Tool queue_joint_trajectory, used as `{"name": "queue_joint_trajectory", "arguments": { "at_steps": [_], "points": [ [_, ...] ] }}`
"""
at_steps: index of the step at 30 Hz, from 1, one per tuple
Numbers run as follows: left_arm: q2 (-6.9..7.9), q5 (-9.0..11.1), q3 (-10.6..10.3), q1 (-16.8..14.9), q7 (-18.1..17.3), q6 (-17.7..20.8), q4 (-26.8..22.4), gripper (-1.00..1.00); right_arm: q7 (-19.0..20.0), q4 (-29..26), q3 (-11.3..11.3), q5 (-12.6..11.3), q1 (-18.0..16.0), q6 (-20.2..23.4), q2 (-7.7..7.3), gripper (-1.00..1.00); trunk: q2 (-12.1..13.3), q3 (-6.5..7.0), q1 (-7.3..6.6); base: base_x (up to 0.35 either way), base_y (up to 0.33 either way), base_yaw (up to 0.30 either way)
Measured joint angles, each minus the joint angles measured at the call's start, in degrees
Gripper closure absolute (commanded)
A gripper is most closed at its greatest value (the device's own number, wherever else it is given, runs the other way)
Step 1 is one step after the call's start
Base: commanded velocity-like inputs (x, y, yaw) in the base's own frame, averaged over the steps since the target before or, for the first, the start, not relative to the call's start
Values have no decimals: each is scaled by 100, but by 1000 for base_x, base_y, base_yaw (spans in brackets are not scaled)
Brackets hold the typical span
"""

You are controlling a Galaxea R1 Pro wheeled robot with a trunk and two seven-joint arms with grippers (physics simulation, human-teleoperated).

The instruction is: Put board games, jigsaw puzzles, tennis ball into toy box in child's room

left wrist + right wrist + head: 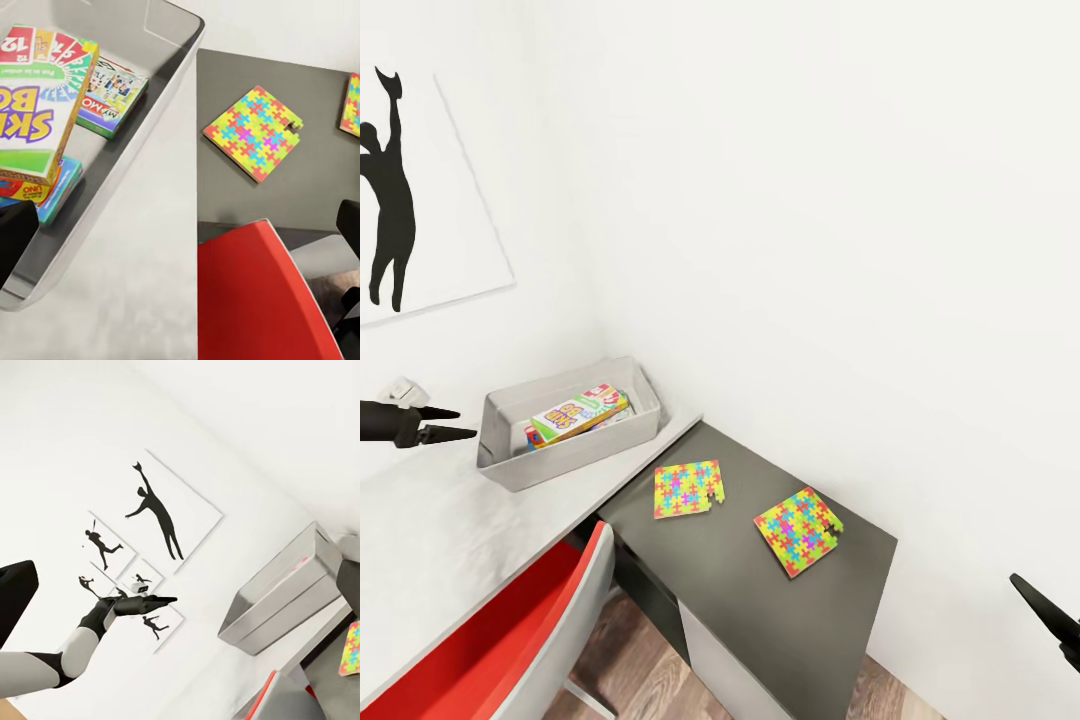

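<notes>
Left gripper [455, 422], wide open and empty at frame left beside the toy box [510, 465], must next collect the jigsaw puzzles [688, 489].

toy box [500, 452] holding board games [575, 414], two jigsaw puzzles [687, 489] — dark table [780, 620]

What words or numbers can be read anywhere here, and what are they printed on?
"SK" and "BO", cut off at the picture's edge: on the top board game in the toy box.
"12" and "Plus de fun en s'amusant!", roughly: same box, small print doubtful.
"MONO", cut off: on the green-edged game box beneath.
"UNO": on the red-and-yellow game box above the blue one.
The jigsaw puzzles carry no text.
</notes>
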Motion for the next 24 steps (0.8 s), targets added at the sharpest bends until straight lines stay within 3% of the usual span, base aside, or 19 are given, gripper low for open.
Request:
{"name": "queue_joint_trajectory", "arguments": {
  "at_steps": [17,24],
  "points": [
    [-16,-6,-1,0,0,11,3,-100,-1,-3,6,0,0,-17,9,-100,0,0,0,-9,0,4],
    [-15,-5,-1,2,0,12,1,-100,-5,-8,7,1,-1,-18,9,-100,0,10,0,-10,0,159]
  ]
}}
